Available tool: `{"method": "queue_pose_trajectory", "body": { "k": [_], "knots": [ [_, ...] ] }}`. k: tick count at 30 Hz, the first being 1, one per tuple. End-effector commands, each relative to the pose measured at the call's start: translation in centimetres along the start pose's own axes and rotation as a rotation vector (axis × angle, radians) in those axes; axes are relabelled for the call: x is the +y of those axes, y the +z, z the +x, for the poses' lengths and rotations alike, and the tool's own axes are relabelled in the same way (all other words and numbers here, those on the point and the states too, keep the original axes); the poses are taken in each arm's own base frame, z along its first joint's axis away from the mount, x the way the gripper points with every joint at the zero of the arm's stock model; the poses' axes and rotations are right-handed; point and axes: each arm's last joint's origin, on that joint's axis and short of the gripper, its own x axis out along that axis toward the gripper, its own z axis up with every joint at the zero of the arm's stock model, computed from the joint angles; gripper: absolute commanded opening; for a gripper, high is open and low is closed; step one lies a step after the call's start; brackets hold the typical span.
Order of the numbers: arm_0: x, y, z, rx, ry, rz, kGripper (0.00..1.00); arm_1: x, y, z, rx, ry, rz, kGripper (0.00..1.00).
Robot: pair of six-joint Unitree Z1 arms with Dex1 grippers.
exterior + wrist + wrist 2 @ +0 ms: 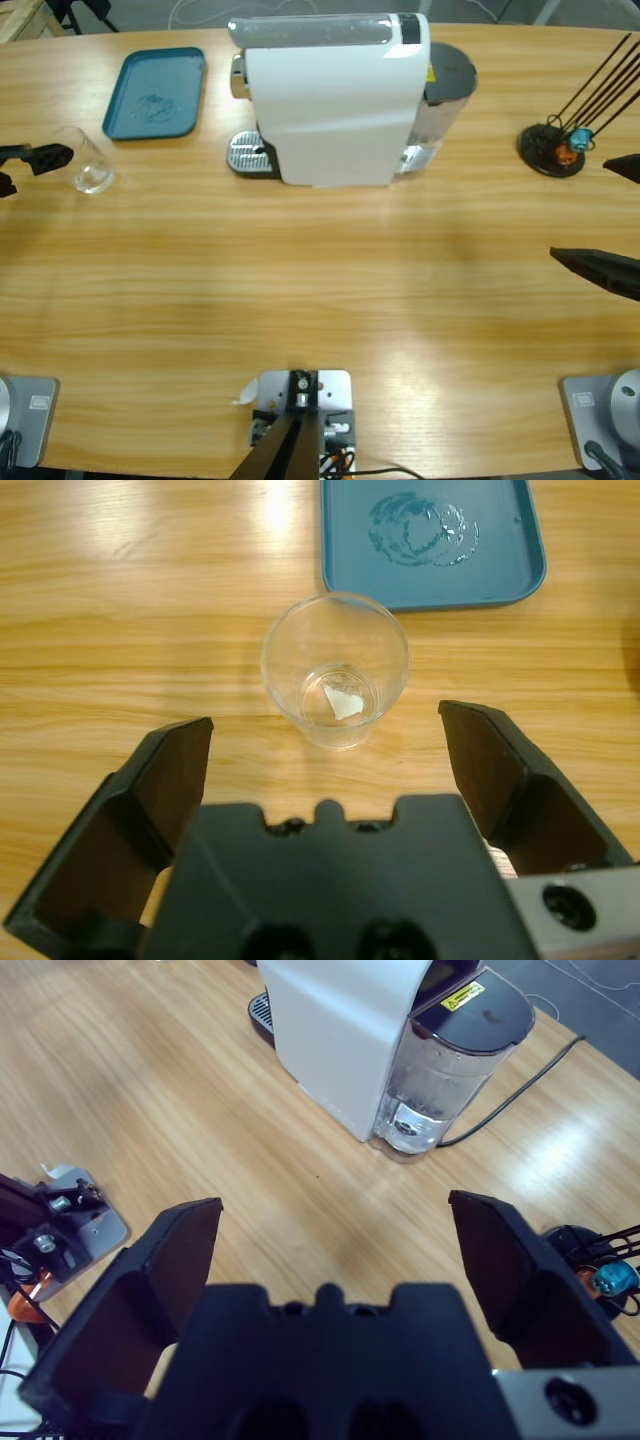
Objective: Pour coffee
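Left gripper (325, 742) is hovering wide open, glass (335, 668) at its 12 o'clock, untouched. Right gripper (335, 1235) is gaping wide, holding nothing, facing machine (345, 1030).

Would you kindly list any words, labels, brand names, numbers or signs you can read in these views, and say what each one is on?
No text can be read in any view.
Yellow warning sticker on the lid of the coffee machine's water tank: dark marks on it, too small and blurred to read.
White coffee machine, blue tray, glass tumbler and capsule holder: no visible lettering or brand.
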Motion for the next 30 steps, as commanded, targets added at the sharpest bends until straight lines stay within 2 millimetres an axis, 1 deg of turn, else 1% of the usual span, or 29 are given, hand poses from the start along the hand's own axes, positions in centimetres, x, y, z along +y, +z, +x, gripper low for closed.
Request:
{"method": "queue_pose_trajectory", "body": {
  "k": [1, 6, 13, 19, 20, 21, 23, 24, 25, 30],
  "knots": [
    [-0.2, -0.8, 2.9, 0.088, 0.002, -0.025, 1.000, 0.0, -1.6, -0.2, 0.001, 0.018, 0.015, 1.000],
    [-0.9, -0.3, 4.8, 0.066, 0.002, -0.043, 1.000, 0.1, -1.8, 0.0, 0.001, 0.026, 0.016, 1.000],
    [-0.8, -0.2, 6.6, 0.088, -0.005, -0.071, 1.000, 0.1, -1.7, 0.3, 0.003, 0.025, 0.015, 1.000],
    [-0.8, -0.4, 7.1, 0.106, 0.001, -0.074, 0.999, 0.2, -1.7, 0.6, 0.007, 0.027, 0.015, 1.000],
    [-0.7, -0.4, 7.1, 0.106, 0.002, -0.074, 0.984, 0.2, -1.7, 0.6, 0.007, 0.027, 0.015, 1.000],
    [-0.7, -0.5, 7.2, 0.108, 0.003, -0.074, 0.947, 0.2, -1.8, 0.6, 0.007, 0.027, 0.015, 1.000],
    [-0.7, -0.6, 7.2, 0.112, 0.005, -0.070, 0.829, 0.2, -1.8, 0.6, 0.009, 0.027, 0.015, 1.000],
    [-0.7, -0.7, 7.2, 0.114, 0.006, -0.069, 0.751, 0.2, -1.8, 0.6, 0.009, 0.027, 0.015, 1.000],
    [-0.6, -0.8, 7.2, 0.116, 0.007, -0.069, 0.729, 0.2, -1.8, 0.6, 0.009, 0.028, 0.015, 1.000],
    [-0.3, -1.1, 7.7, 0.142, 0.026, -0.074, 0.729, 0.2, -1.8, 0.6, 0.011, 0.032, 0.014, 1.000]
  ]
}}
